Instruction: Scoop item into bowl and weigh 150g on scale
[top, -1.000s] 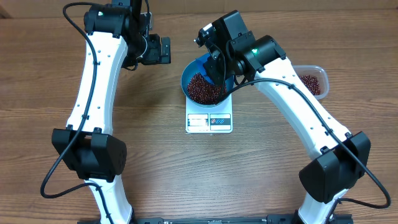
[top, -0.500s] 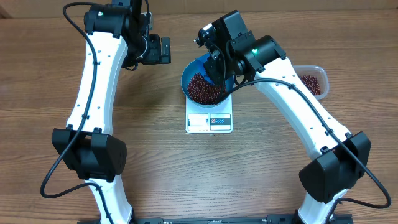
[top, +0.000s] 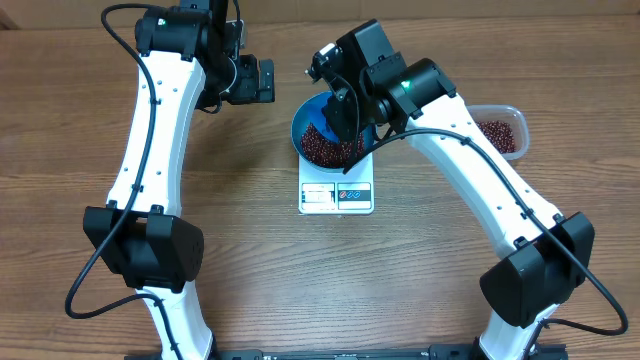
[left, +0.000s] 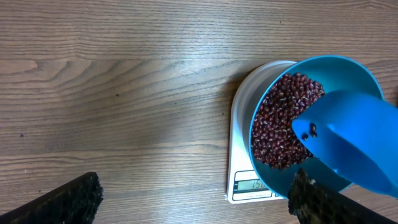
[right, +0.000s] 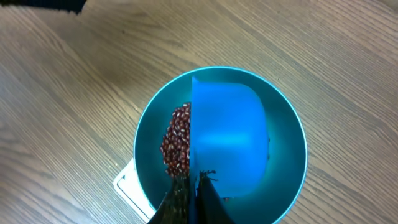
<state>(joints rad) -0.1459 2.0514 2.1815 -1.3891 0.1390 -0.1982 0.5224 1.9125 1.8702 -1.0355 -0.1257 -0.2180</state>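
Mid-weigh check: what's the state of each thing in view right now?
bowl: upright on the scale, partly filled with beans.
beans: heaped in the bowl; some more in the tub.
scale: under the bowl, display on, digits too small to read.
scoop: held over the bowl, a couple of beans at its lip.
tub: open, some beans inside.
left gripper: open, empty.
right gripper: shut on the scoop.
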